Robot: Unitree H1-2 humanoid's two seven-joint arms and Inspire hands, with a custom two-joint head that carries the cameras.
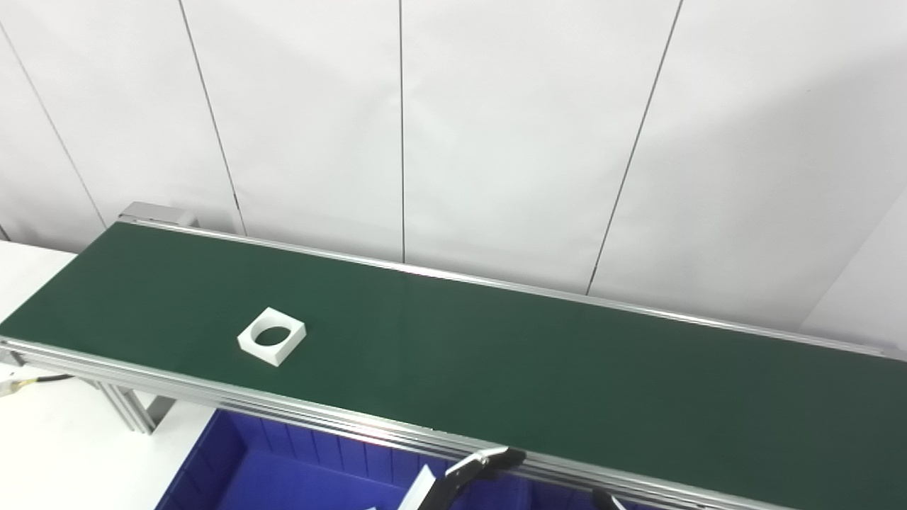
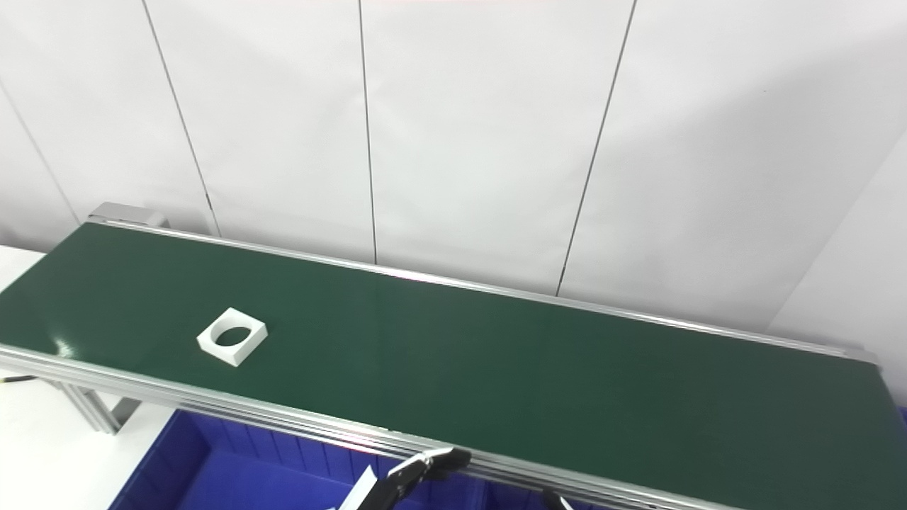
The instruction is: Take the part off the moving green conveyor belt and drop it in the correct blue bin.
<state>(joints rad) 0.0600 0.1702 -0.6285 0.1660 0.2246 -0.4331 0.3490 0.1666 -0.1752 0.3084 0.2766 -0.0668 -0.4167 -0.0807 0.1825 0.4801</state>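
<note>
A white square part with a round hole (image 1: 271,336) lies flat on the green conveyor belt (image 1: 496,354), near its left end and close to the front rail. It also shows in the right eye view (image 2: 232,336). One finger of my left hand (image 1: 473,469) pokes up at the bottom edge, just in front of the belt's front rail and above the blue bin (image 1: 234,467). It is far to the right of the part and touches nothing. A small dark tip (image 1: 604,500) at the bottom edge seems to be my right hand. The rest of both hands is out of view.
The belt's aluminium front rail (image 1: 283,407) runs between the hands and the part. A white table (image 1: 49,453) and the belt's support leg (image 1: 131,411) are at lower left. Small white pieces (image 1: 418,490) show in the bin. White wall panels stand behind.
</note>
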